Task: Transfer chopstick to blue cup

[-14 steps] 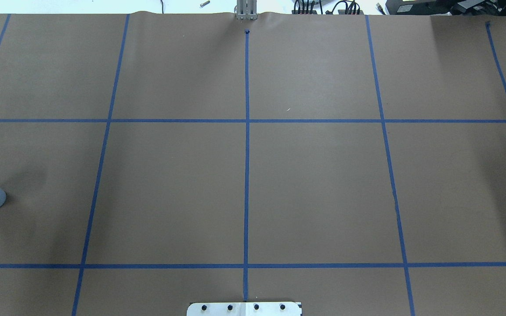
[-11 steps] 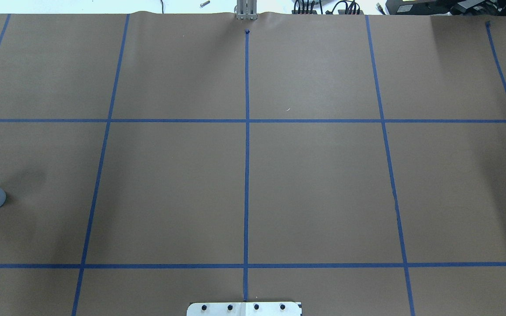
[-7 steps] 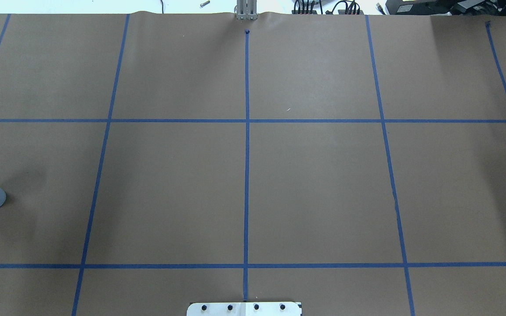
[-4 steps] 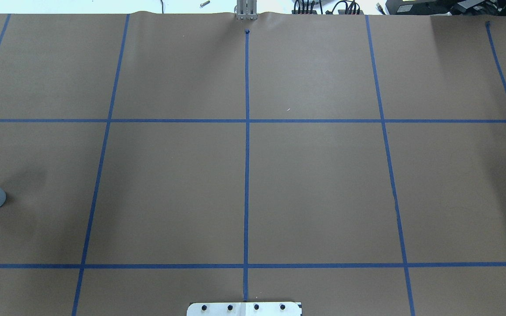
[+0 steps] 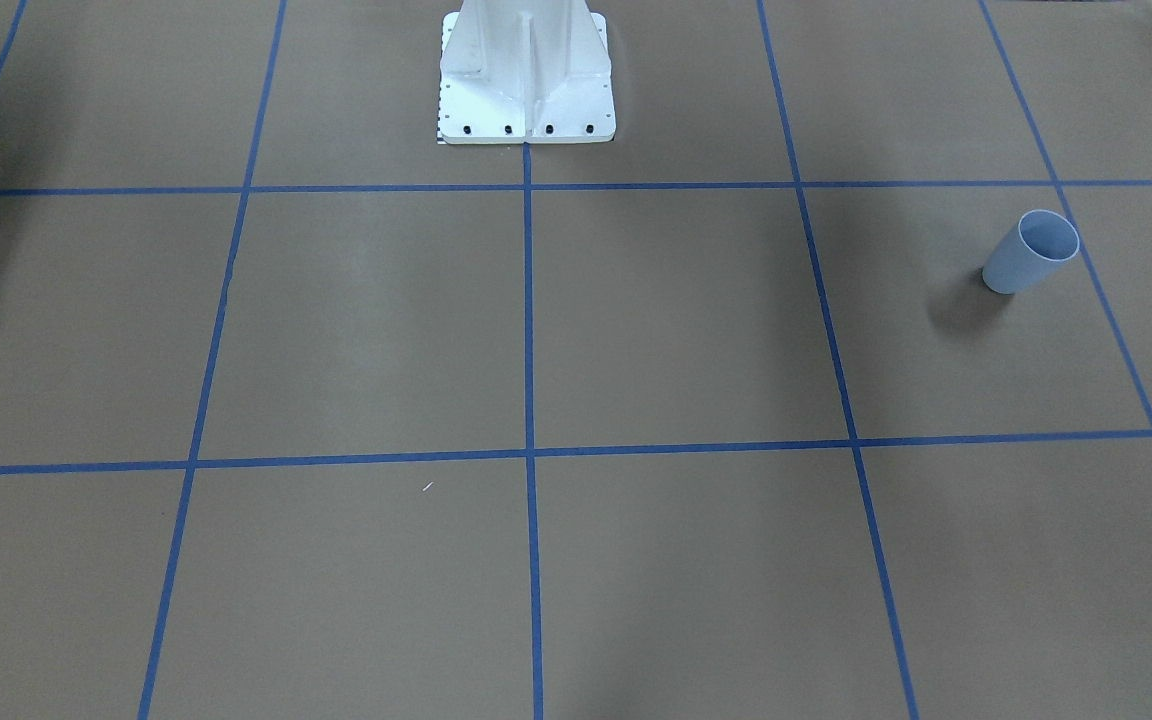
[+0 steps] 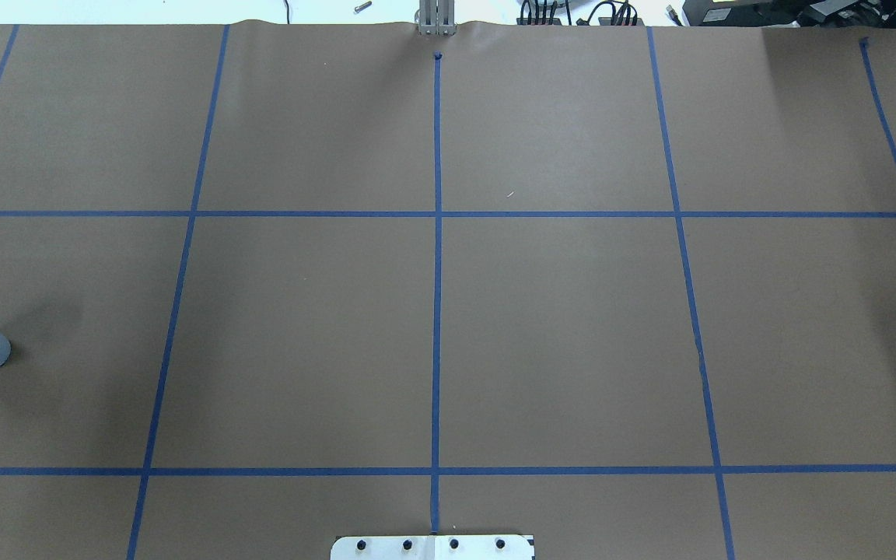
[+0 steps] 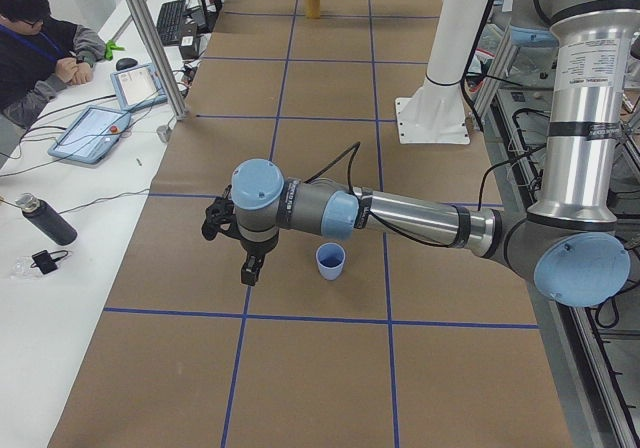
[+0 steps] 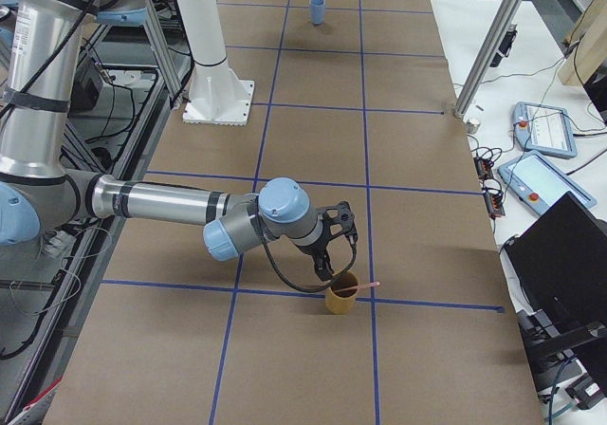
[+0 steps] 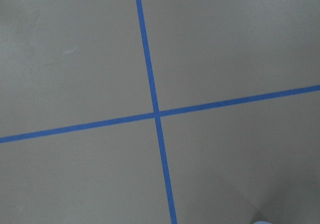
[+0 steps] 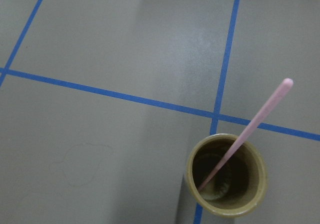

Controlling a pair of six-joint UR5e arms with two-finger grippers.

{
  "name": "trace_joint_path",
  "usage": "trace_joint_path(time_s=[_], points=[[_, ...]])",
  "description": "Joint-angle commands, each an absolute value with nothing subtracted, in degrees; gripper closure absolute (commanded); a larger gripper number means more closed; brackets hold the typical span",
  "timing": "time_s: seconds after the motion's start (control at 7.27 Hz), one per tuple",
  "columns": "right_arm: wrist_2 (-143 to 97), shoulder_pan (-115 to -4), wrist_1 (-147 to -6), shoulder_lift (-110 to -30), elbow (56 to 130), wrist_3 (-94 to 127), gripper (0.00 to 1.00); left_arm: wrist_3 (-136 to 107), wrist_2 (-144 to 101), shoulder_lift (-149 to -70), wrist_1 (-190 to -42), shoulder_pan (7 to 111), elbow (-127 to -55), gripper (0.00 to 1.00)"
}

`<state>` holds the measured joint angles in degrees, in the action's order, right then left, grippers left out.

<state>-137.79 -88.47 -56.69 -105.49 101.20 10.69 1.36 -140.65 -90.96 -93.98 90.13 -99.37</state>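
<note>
- So the right jaws hang just above the tan cup (image 8: 341, 299), lower middle of the right-side view. Can't tell if they're spread or pressed together.
- The left jaws hang high above the table, off to the side of the blue cup (image 7: 331, 261), mid-frame in the left-side view. Can't tell there either.
- The chopstick (image 10: 245, 134) leans in the tan cup, tip past the rim.
- My worry: an off-centre pinch tips that cup or flicks the stick onto the surface (image 5: 636, 330).
- No readable writing anywhere.

Nothing legible shows in any view. The left arm (image 7: 585, 138) carries a printed label (image 7: 583, 60) on its upright tube, too small to read. The screens of the tablets (image 7: 90, 133) are unreadable. The bench (image 6: 572, 327) bears only plain blue tape lines (image 6: 437, 311).
</note>
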Motion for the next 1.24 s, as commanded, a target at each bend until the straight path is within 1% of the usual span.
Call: trace_joint_path(time_s=[0.0,0.14,0.28,0.41,0.55,0.83,1.1], points=[[-137.03,-82.31,-57.20,-105.21,103.43,22.01,0.00,-6.03,-141.77,-88.96,-96.15,86.15,-101.15,0.01],[-136.93,-79.83,-65.31,-104.77,107.62,23.10,0.00,-8.33,-141.33,-85.64,-97.54,84.13,-103.25,0.01],[-134.32,-78.67,-75.57,-102.42,112.71,23.20,0.00,-9.39,-141.15,-82.39,-100.52,82.37,-103.62,0.01],[-129.95,-77.97,-78.89,-102.13,114.33,23.12,0.00,-9.93,-141.15,-79.92,-102.29,79.57,-103.62,0.01],[-129.55,-77.61,-78.93,-102.22,114.17,23.12,0.00,-13.67,-141.15,-79.02,-104.74,77.54,-103.62,0.02],[-129.55,-77.61,-78.84,-102.39,114.08,23.12,0.00,-20.36,-137.84,-74.03,-115.96,71.48,-103.45,0.02],[-129.64,-77.61,-78.84,-102.48,114.08,23.12,0.00,-21.45,-137.46,-73.91,-118.04,69.79,-101.43,0.09]])
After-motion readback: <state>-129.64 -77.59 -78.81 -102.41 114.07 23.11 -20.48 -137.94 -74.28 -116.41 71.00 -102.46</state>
